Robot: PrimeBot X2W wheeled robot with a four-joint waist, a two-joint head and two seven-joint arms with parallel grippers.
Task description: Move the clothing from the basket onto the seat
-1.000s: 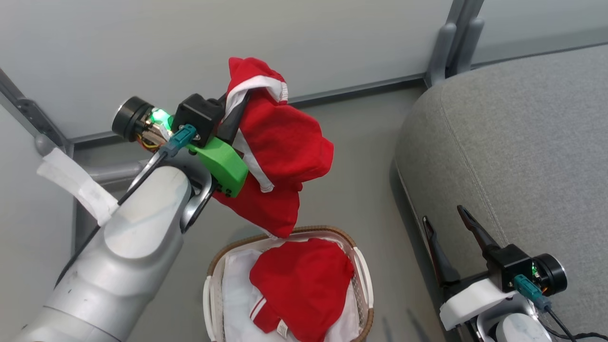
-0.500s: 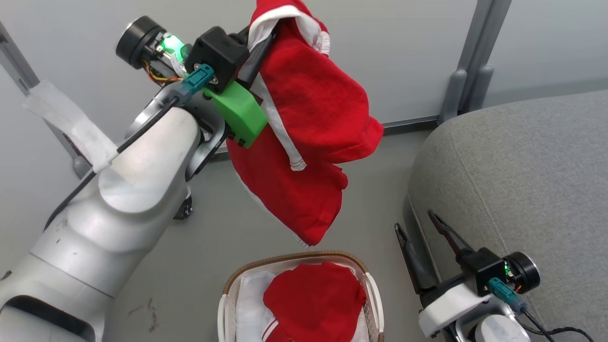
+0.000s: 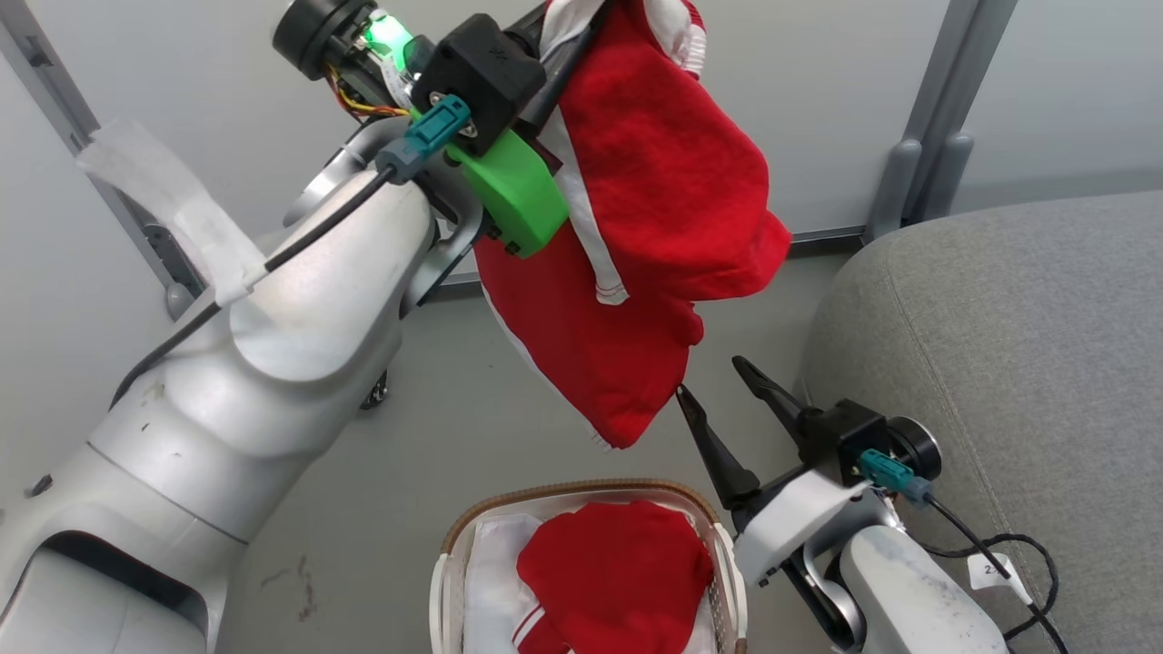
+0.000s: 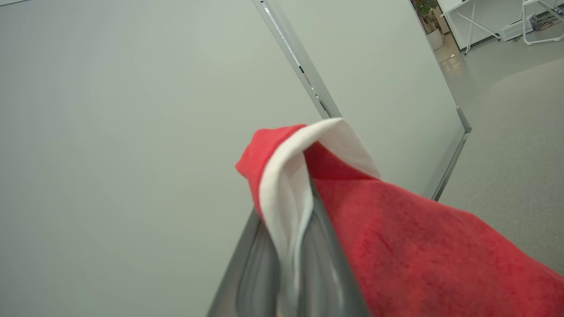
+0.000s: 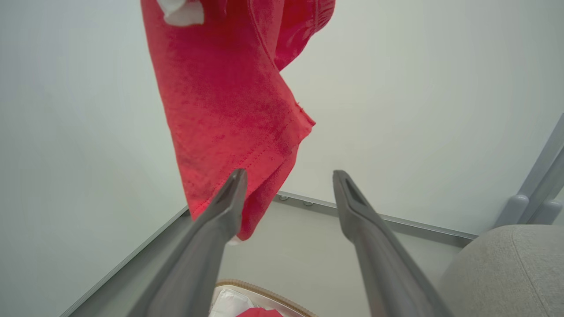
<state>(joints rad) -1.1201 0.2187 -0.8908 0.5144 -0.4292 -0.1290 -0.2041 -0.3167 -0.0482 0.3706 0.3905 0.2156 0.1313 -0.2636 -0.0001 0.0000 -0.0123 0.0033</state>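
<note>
Passing the red cloth (image 3: 654,209) over to the right gripper looks like the job right now, so go slow and smooth. Your left gripper (image 3: 572,41) is squeezed tight on the white band at the top of the red cloth and holds it high up in front of the pale wall (image 3: 818,109). The cloth hangs down long and floppy, and its low tip is up in the air near the basket (image 3: 581,490), not touching it. Your right gripper (image 3: 710,376) is wide open and holds nothing; it sits just beside that low tip, between the basket and the seat. One of its fingers (image 5: 222,215) looks very close to the hem in the right wrist view, but I cannot tell if they touch. The seat is off to your right, near the basket. Hold on tight until the right gripper has closed on the cloth, or it may slide down to the floor (image 3: 454,436). Keep it up so the low tip stays by the right gripper. Bring the right gripper in so the cloth sits between its fingers. Let go only when the right gripper has hold of the cloth. A second red cloth (image 3: 618,572) waits in the basket, on the white liner (image 3: 491,572), for the next trip.
</note>
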